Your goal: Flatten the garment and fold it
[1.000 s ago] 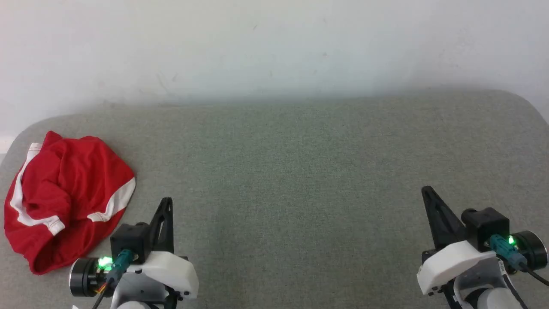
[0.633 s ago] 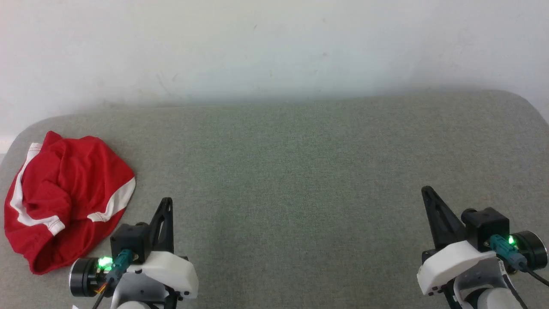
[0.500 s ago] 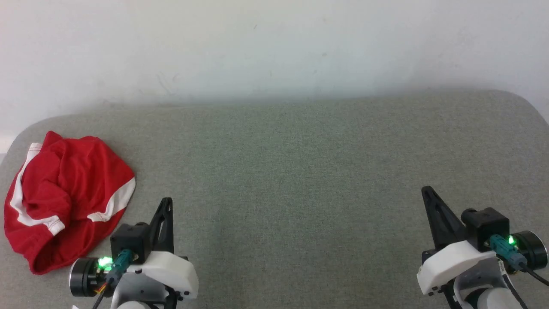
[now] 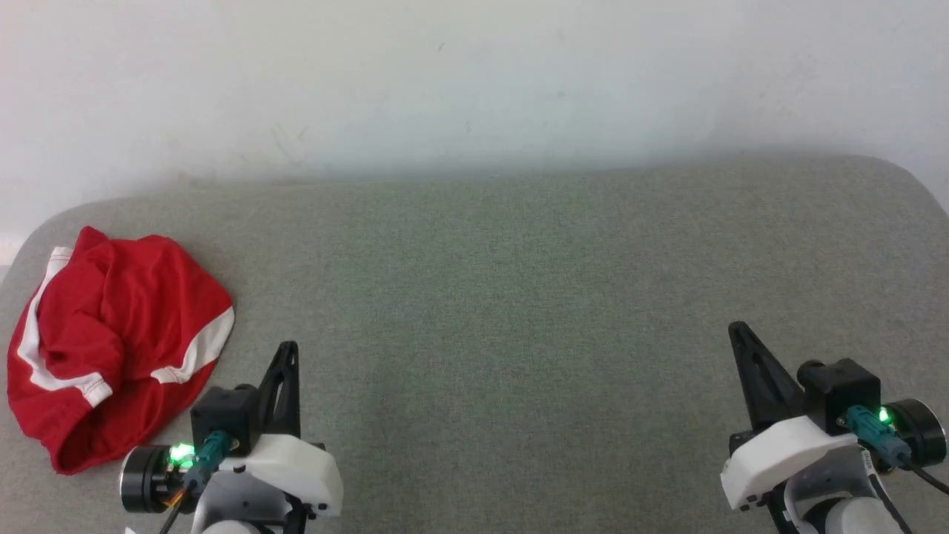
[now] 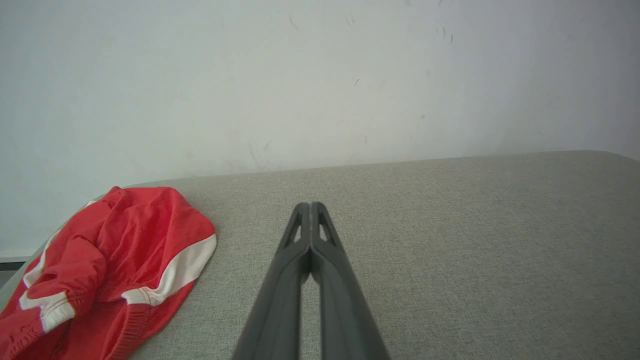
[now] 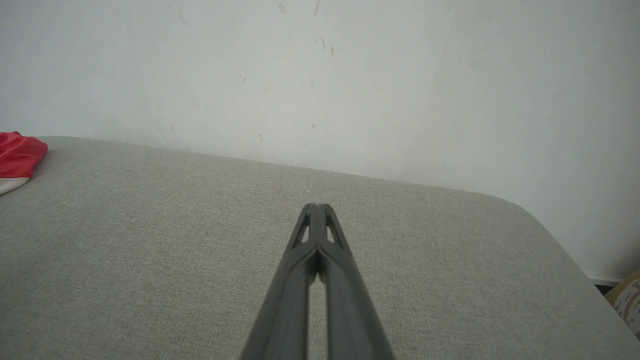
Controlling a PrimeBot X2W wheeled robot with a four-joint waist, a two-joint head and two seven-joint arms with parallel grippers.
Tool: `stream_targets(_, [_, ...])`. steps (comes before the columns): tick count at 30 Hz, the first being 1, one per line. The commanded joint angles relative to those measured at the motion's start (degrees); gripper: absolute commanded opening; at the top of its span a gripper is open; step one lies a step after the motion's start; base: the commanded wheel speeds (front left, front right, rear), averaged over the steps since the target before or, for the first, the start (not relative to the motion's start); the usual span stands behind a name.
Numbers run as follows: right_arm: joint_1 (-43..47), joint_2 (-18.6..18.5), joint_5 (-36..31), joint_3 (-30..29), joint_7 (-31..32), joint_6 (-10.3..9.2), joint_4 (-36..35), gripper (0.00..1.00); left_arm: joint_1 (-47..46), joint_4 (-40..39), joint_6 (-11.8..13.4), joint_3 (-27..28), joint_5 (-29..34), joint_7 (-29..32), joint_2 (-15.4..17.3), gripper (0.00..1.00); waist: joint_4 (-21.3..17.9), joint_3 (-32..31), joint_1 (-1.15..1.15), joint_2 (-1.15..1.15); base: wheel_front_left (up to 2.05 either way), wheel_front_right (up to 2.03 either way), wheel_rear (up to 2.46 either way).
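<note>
Your left gripper, at the head view's lower left, has its two dark fingers pressed together tip to tip on nothing. Your right gripper, at the lower right, is clenched and empty in the same way. The garment, red with white trim, lies crumpled at the left end of the grey-green padded surface, near the left gripper's fingers but apart from them.

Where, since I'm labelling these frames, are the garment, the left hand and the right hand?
garment (image 4: pixel 118 319), head view, middle of the red fabric.
left hand (image 5: pixel 310 207), left wrist view, between its touching fingertips.
right hand (image 6: pixel 316 207), right wrist view, between its touching fingertips.
</note>
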Motion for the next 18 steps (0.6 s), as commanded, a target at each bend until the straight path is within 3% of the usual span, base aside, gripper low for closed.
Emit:
stream_targets(1, [-0.3, 0.1, 0.4, -0.1, 0.0, -0.12, -0.1, 0.00, -0.5, 0.0, -0.1, 0.0, 0.4, 0.0, 0.1, 0.00, 0.0, 0.0, 0.00, 0.00, 0.00, 0.00, 0.00])
stream_targets(4, [-0.3, 0.1, 0.4, -0.1, 0.0, -0.12, -0.1, 0.00, -0.5, 0.0, -0.1, 0.0, 0.4, 0.0, 0.1, 0.00, 0.0, 0.0, 0.00, 0.00, 0.00, 0.00, 0.00])
stream_targets(5, [0.0, 0.0, 0.0, 0.0, 0.0, 0.00, 0.0, 1.00, 0.0, 0.0, 0.0, 0.0, 0.0, 0.0, 0.0, 1.00, 0.0, 0.0, 0.00, 0.00, 0.00, 0.00, 0.00])
stream_targets(18, [0.1, 0.0, 1.7, -0.7, -1.4, -0.01, -1.0, 1.00, -0.3, -0.3, 1.7, -0.8, 0.1, -1.4, 0.0, 1.00, 0.1, 0.3, 0.00, 0.00, 0.00, 0.00, 0.00])
